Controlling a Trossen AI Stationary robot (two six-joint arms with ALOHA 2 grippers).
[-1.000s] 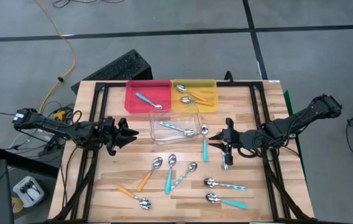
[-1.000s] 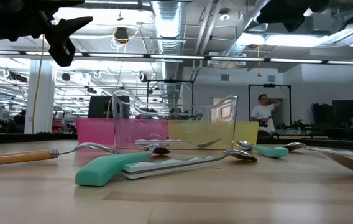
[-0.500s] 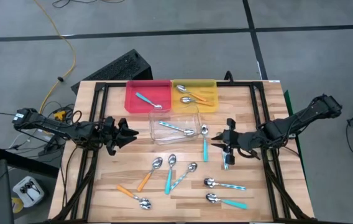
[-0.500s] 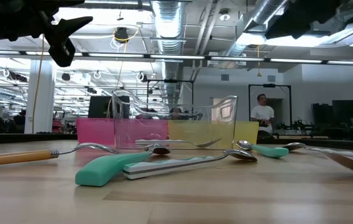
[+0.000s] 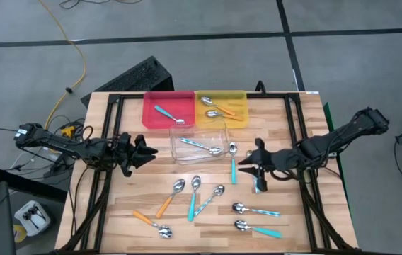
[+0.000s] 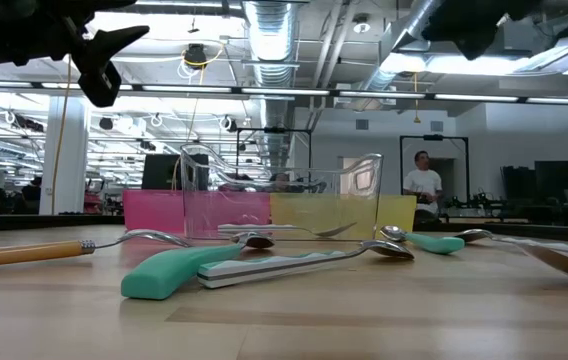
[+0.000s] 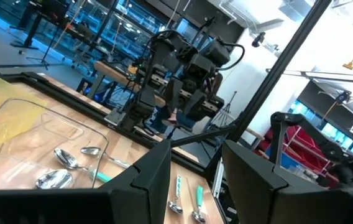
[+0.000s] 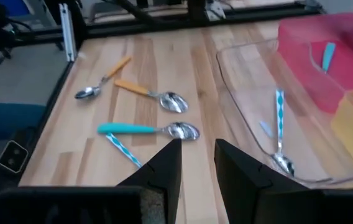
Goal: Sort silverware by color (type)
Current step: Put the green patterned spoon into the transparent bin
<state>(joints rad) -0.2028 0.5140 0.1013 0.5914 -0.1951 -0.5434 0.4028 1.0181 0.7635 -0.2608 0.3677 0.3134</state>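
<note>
Wood table (image 5: 137, 195) in an open lab w/ grey floor; a person (image 6: 423, 186) stands far back at right of the low view. Top centre of the high view: red tray (image 5: 148, 117) w/ one teal spoon (image 5: 164, 113), yellow tray (image 5: 238, 100) w/ two orange spoons (image 5: 216, 108), and just below them a clear tray (image 5: 187, 132) holding one pale blue spoon (image 5: 202, 145). Loose spoons in the lower centre: three side by side (image 5: 195, 193), an orange one (image 5: 152, 222) lower left, two more (image 5: 256, 219) lower right, and a teal spoon (image 5: 233, 163) just right of the clear tray. Left gripper (image 5: 146, 151) hovers at left-centre, well apart from the spoons, fingers (image 7: 151, 174) a little apart, empty. Right gripper (image 5: 247, 166) sits centre-right, near the teal spoon by the clear tray, fingers (image 8: 167, 165) slightly apart, nothing in them.
</note>
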